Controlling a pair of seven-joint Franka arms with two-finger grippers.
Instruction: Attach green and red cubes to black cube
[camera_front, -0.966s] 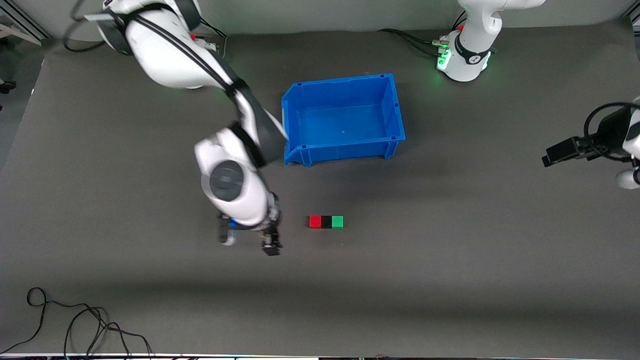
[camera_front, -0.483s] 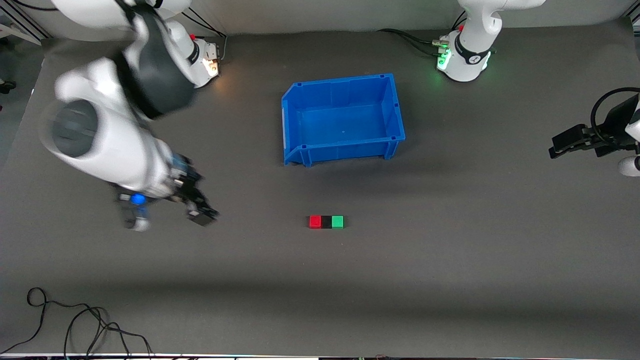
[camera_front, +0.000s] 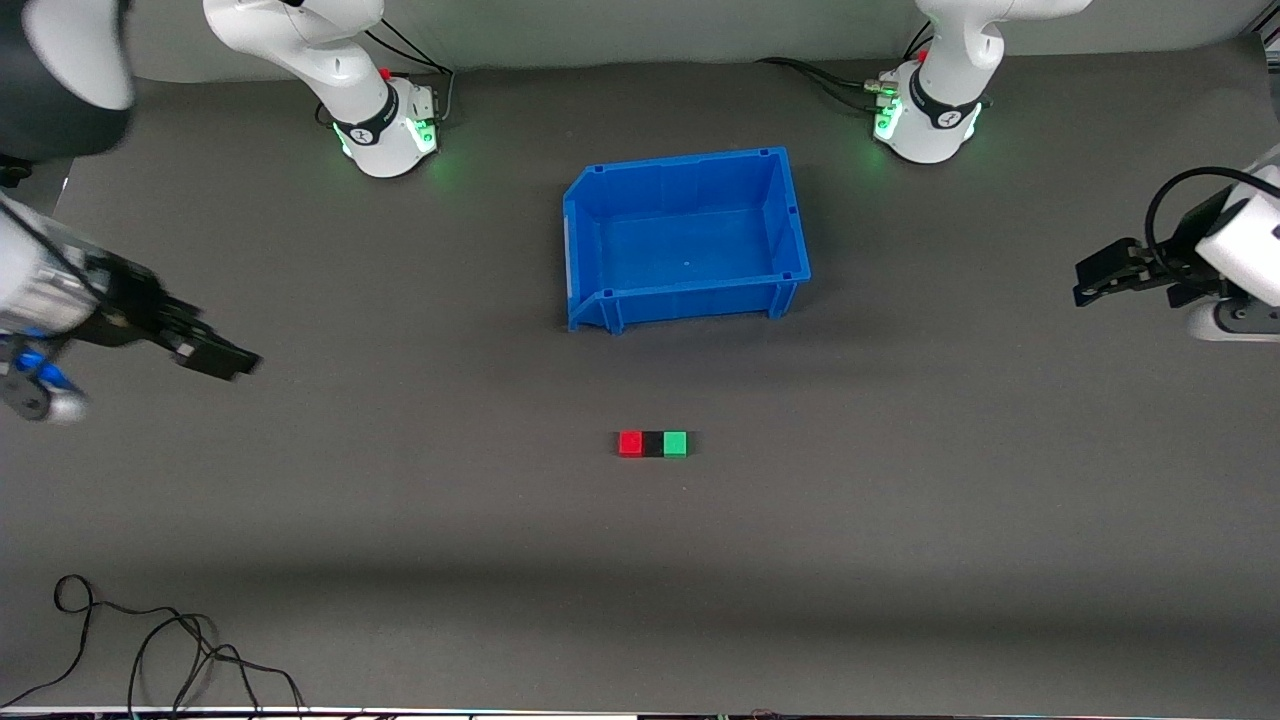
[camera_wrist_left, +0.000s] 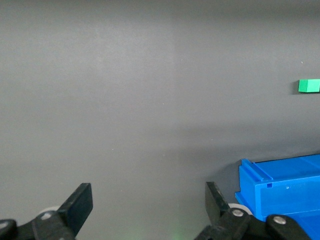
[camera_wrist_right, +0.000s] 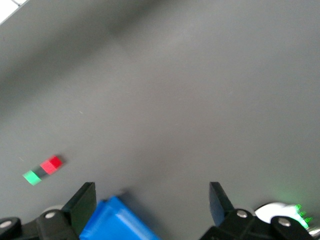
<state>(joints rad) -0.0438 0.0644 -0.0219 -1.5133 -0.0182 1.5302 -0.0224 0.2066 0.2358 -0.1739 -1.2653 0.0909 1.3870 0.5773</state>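
Observation:
The red cube (camera_front: 630, 444), black cube (camera_front: 653, 444) and green cube (camera_front: 675, 444) sit touching in one row on the grey mat, black in the middle, nearer to the front camera than the blue bin. My right gripper (camera_front: 225, 360) is open and empty, up over the mat at the right arm's end, well apart from the row. Its wrist view shows the red cube (camera_wrist_right: 51, 164), black cube (camera_wrist_right: 42, 171) and green cube (camera_wrist_right: 32, 177) far off, past its open gripper (camera_wrist_right: 151, 199). My left gripper (camera_front: 1085, 283) is open and empty over the left arm's end; its wrist view (camera_wrist_left: 148, 200) shows the green cube (camera_wrist_left: 309, 86).
An empty blue bin (camera_front: 685, 300) stands mid-table, farther from the front camera than the cubes; it also shows in the left wrist view (camera_wrist_left: 280, 185) and the right wrist view (camera_wrist_right: 112, 222). A black cable (camera_front: 150, 650) lies at the near edge toward the right arm's end.
My right arm has swung from beside the cube row out to its own end of the table, empty. My left gripper has shifted slightly. The cubes have not moved.

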